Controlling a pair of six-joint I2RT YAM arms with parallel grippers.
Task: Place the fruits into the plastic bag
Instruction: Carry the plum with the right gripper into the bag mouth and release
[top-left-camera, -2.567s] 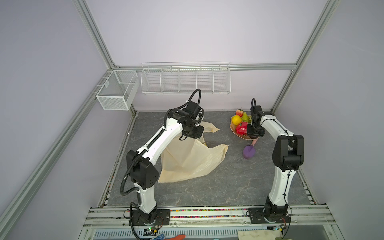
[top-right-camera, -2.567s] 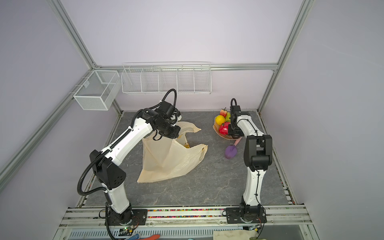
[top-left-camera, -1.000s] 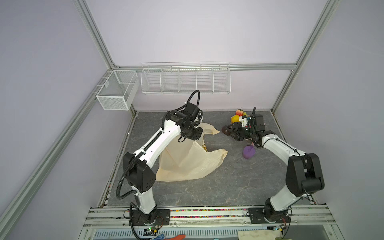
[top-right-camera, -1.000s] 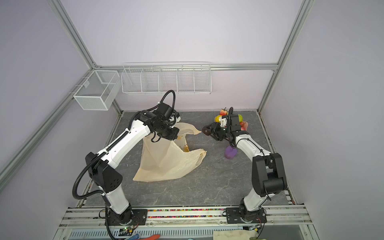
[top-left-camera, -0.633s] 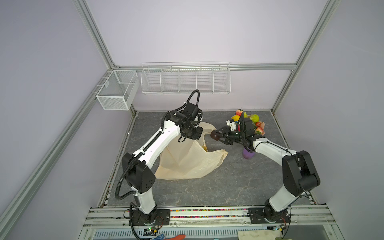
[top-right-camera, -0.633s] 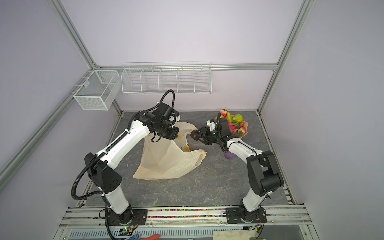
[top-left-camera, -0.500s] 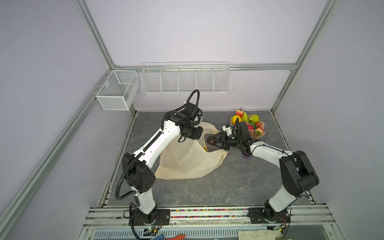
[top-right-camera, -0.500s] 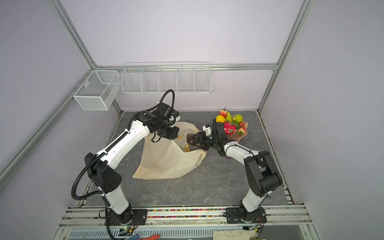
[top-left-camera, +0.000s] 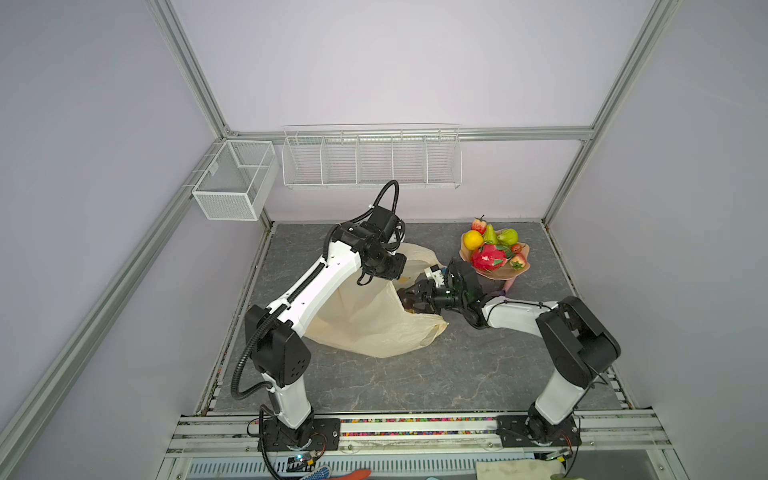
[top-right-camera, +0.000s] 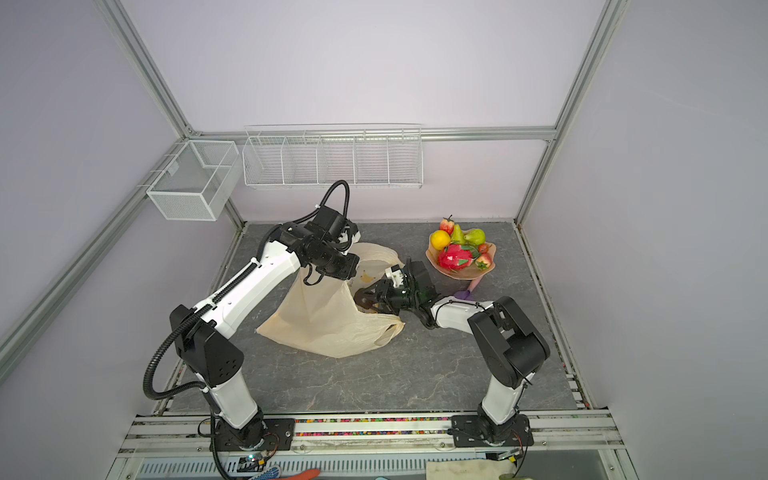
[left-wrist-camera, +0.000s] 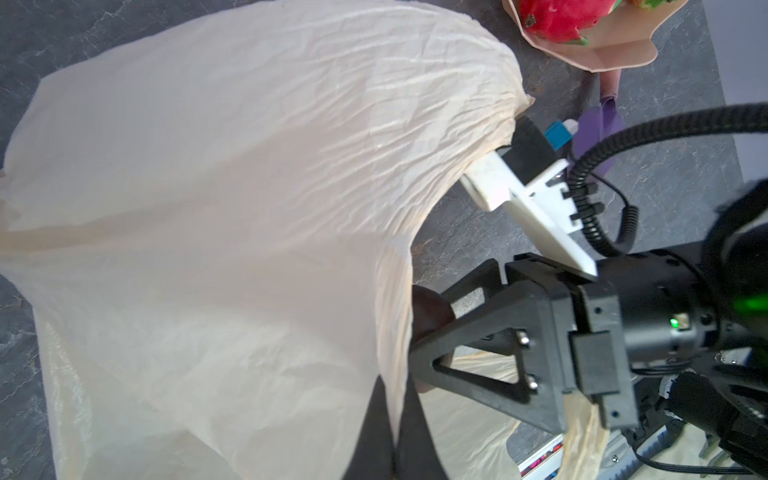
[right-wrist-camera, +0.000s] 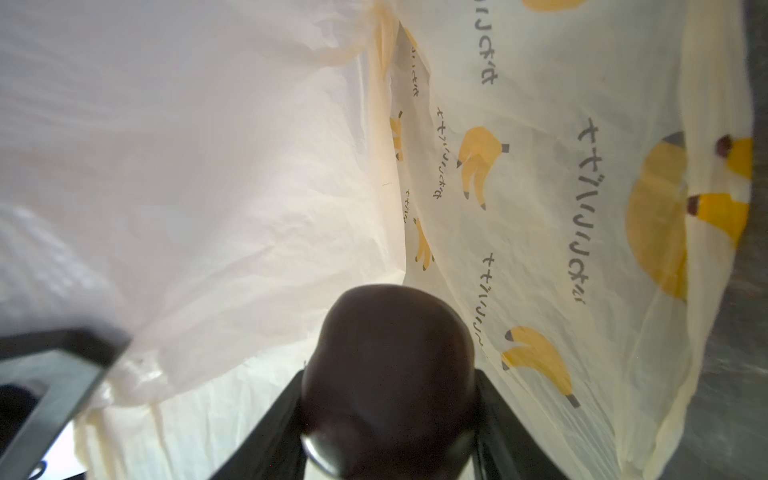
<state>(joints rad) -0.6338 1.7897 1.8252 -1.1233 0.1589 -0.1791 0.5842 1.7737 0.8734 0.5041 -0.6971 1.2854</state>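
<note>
The right arm stretches low, its right gripper (top-right-camera: 365, 299) squeezing the dark fruit (right-wrist-camera: 386, 374) at the mouth of the plastic bag (top-left-camera: 365, 328), which the left gripper (top-right-camera: 340, 272) pinches up, other fruits (top-left-camera: 490, 257) in the pink dish (top-left-camera: 496, 275) nearby.

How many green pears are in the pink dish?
2 green pears, both far back in the pink dish: one beside the yellow citrus, the other right of it. More may be hidden.

plastic bag (top-left-camera: 365, 322) mid-table (top-left-camera: 457, 374), mouth facing right | top edge pinched in left gripper (top-right-camera: 338, 271) | round fruit (top-right-camera: 365, 297) clamped in right gripper (top-left-camera: 409, 300) at bag mouth | dish (top-left-camera: 498, 275) back right, fruits (top-left-camera: 492, 257) piled in | scoop (top-right-camera: 473, 286) just before dish
</note>
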